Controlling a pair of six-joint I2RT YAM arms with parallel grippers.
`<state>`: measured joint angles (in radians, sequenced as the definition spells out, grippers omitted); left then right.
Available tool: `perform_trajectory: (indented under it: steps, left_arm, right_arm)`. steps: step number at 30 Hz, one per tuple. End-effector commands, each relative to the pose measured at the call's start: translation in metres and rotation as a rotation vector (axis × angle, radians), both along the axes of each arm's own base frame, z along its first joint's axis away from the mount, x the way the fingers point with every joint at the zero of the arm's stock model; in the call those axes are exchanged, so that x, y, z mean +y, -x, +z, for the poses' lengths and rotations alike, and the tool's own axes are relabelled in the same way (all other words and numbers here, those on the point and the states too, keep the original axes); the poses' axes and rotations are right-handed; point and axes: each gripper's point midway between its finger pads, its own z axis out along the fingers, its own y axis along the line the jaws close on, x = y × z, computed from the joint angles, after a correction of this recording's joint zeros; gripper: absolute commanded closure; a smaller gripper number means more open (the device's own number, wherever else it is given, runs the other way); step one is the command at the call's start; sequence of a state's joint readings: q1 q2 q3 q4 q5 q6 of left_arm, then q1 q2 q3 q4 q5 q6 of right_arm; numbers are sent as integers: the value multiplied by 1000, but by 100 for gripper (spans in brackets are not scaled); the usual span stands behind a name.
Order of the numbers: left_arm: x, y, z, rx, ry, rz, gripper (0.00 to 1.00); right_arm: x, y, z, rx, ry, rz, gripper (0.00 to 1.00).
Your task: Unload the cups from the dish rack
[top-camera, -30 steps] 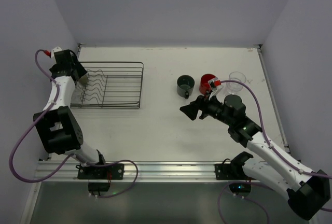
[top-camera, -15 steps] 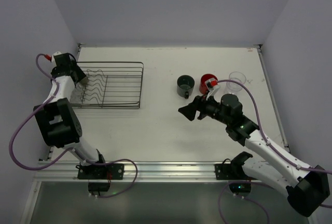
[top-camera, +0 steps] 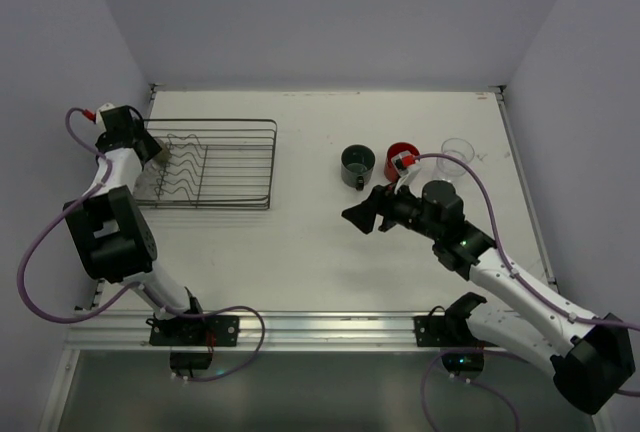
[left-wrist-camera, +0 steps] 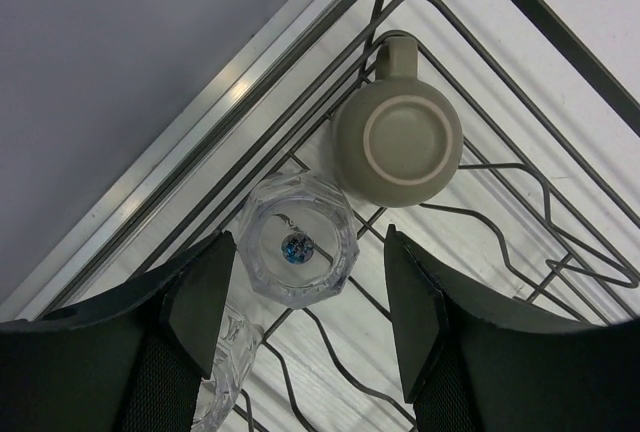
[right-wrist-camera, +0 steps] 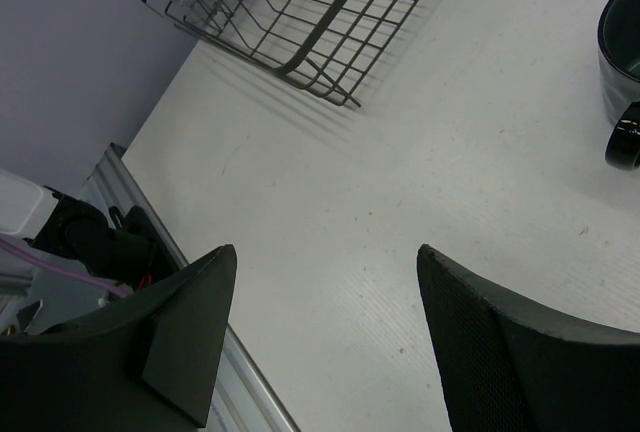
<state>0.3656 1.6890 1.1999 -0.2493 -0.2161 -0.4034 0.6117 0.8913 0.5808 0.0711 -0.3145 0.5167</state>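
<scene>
Over at the far left corner of the rack (top-camera: pixel 220 120), the left pincer (left-wrist-camera: pixel 305 262) hangs with its jaws apart either side of an upturned tumbler (left-wrist-camera: pixel 297 250), not clamped on it. The olive cup (left-wrist-camera: pixel 398 147) sits base-up just beside the tumbler, both among the wires. Right side now: the right pincer (right-wrist-camera: pixel 320 262) hovers wide open above the worktop (top-camera: pixel 300 252), while the dark mug (top-camera: pixel 357 163), red mug (top-camera: pixel 398 157) and a glass (top-camera: pixel 456 154) stand on the worktop, well apart from the rack.
</scene>
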Motion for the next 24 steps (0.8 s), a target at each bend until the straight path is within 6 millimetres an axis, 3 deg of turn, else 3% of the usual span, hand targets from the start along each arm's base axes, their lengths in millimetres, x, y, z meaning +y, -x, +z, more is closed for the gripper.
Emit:
perform_trajectory:
  steps: [1, 9, 16, 24]
  left_arm:
    - [10, -9, 3, -25, -25, 2, 33]
    - [10, -12, -4, -23, -16, -6, 38]
    - [9, -16, -3, -36, -10, -13, 54]
    - [4, -22, 34, -116, -14, -41, 63]
  right_arm:
    - [8, -1, 19, -47, -40, 26, 25]
    - [10, -2, 15, -40, -28, 27, 25]
    - [11, -4, 13, -38, -17, 24, 25]
    - [15, -4, 10, -30, -11, 30, 25]
